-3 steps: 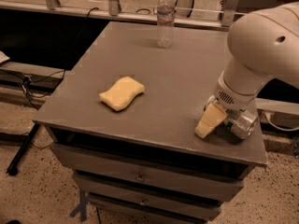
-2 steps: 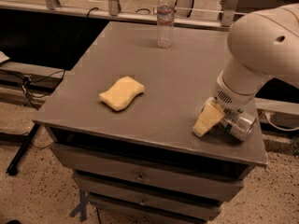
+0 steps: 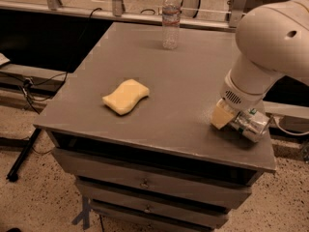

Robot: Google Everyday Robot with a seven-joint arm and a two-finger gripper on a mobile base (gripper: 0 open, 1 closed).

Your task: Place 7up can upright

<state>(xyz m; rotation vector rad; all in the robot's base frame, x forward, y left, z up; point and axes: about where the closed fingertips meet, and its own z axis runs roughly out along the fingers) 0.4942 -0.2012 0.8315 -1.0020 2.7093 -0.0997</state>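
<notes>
The 7up can (image 3: 250, 125), silvery with green markings, lies on its side near the table's front right corner, its shiny end facing front right. My gripper (image 3: 235, 122) hangs from the white arm (image 3: 270, 42) right over it. One tan finger (image 3: 221, 115) presses the can's left side; the other finger is hidden behind the can. The gripper looks shut on the can, low at the tabletop.
A yellow sponge (image 3: 126, 96) lies left of centre on the grey table (image 3: 183, 76). A clear water bottle (image 3: 170, 19) stands upright at the back edge. The table's front edge is just below the can. Drawers are under the top.
The gripper has shifted slightly with the can, the tan finger moving a little up and right. Sponge and bottle have not moved.
</notes>
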